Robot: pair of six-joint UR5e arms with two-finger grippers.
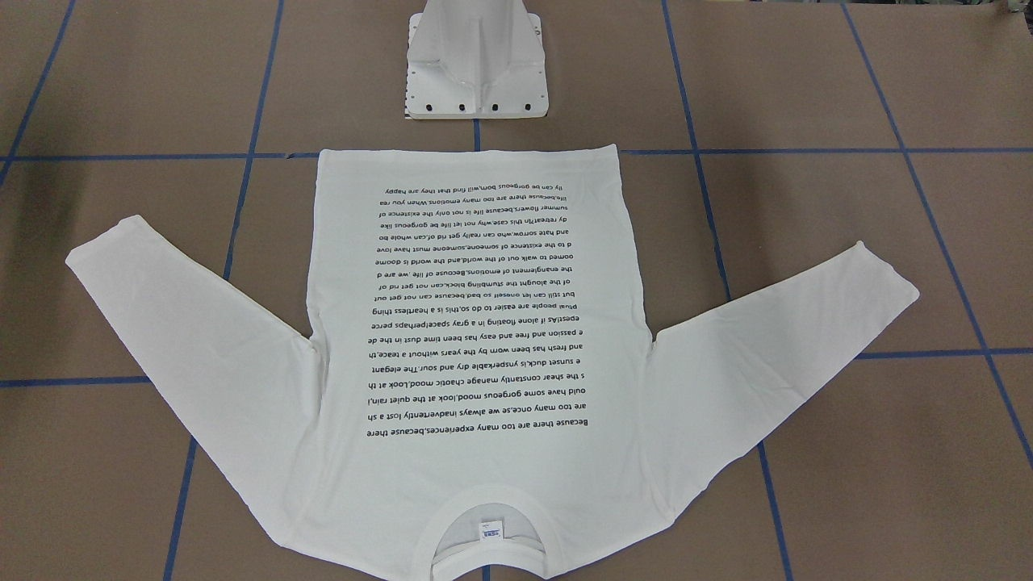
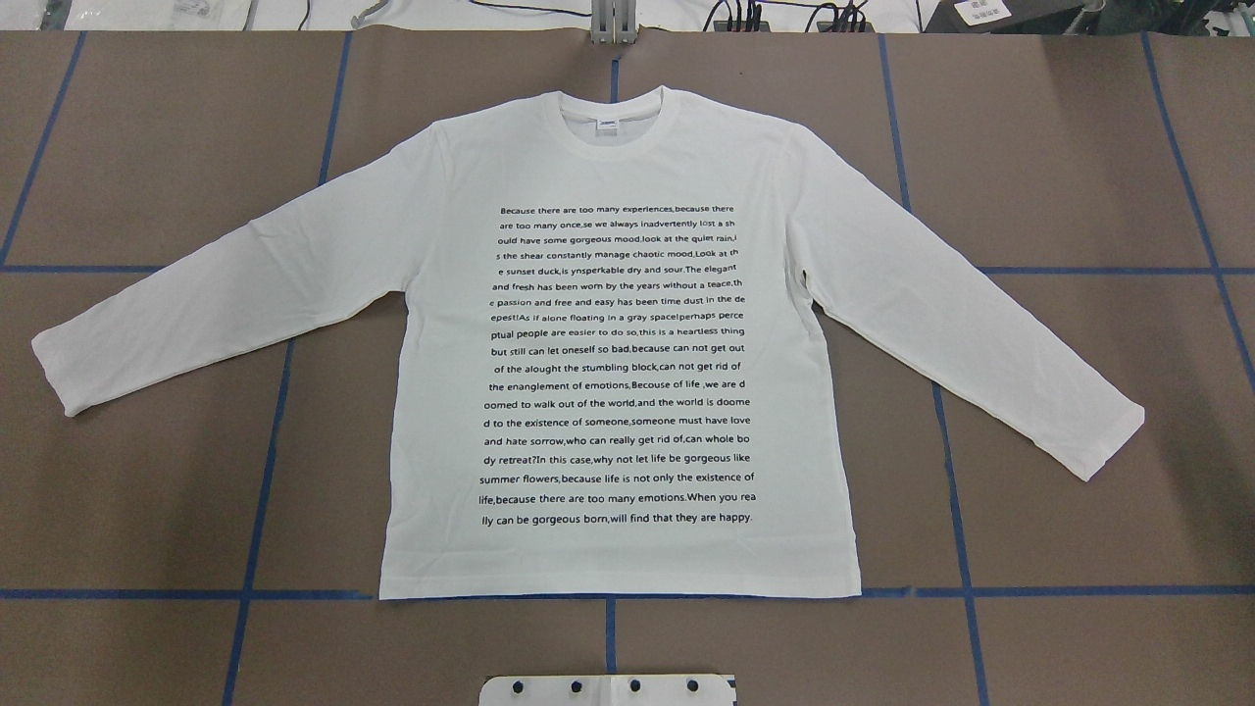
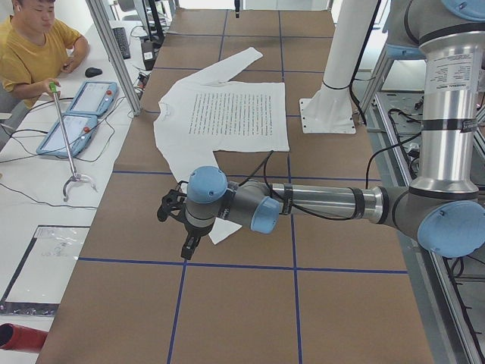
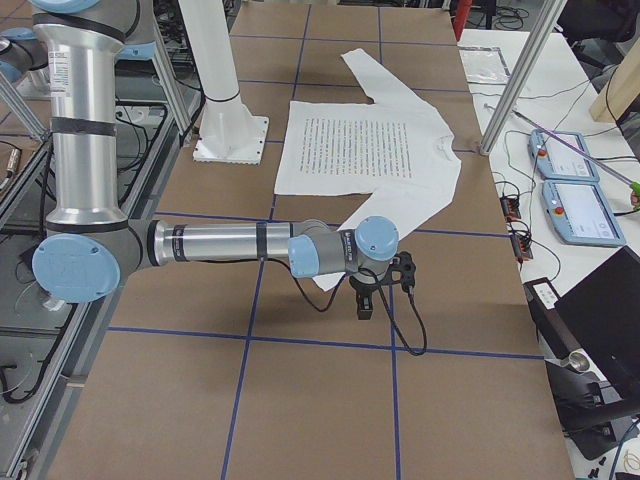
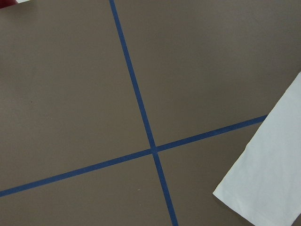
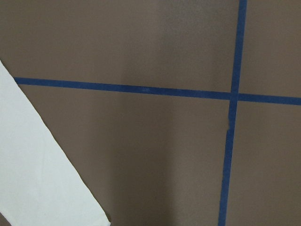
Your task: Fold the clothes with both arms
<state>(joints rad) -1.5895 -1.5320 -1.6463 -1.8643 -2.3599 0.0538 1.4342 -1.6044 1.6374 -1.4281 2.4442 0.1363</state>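
The clothes are one white long-sleeved T-shirt (image 2: 618,343) lying flat on the brown table, black printed text facing up, collar on the side far from the robot and both sleeves spread out. In the exterior left view my left arm (image 3: 318,201) reaches out low over the table, with its gripper (image 3: 186,246) hanging just past the near sleeve cuff (image 5: 263,179). In the exterior right view my right arm (image 4: 230,243) mirrors it, its gripper (image 4: 365,305) near the other cuff (image 6: 37,179). I cannot tell whether either gripper is open or shut. Neither touches the shirt.
The white pedestal base (image 1: 476,64) stands just behind the shirt's hem. Blue tape lines (image 2: 608,594) grid the table. A person (image 3: 34,45) sits at a side table with teach pendants (image 3: 76,114). Aluminium posts (image 3: 114,53) stand along that edge.
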